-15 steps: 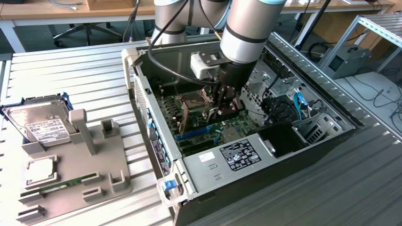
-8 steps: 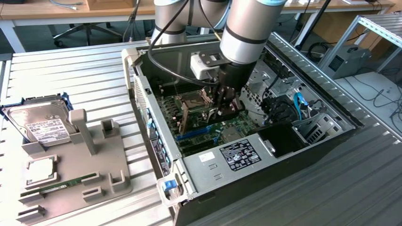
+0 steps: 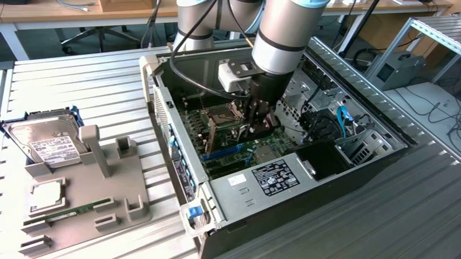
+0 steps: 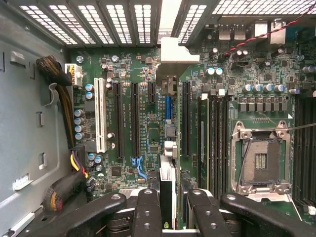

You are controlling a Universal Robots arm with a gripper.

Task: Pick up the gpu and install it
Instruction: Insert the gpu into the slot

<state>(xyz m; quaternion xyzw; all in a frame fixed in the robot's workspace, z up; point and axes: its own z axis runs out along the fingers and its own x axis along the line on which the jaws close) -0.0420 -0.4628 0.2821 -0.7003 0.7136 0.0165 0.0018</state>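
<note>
Black gripper (image 4: pixel 168 210) fingers (image 4: pixel 148 212) are clamped on the gpu (image 4: pixel 168 89), holding it edge-on inside the open computer case (image 3: pixel 216 208). Its silver bracket sits clear of the case's rear slots, card above the green motherboard (image 4: pixel 143 128) near the expansion slots.
</note>
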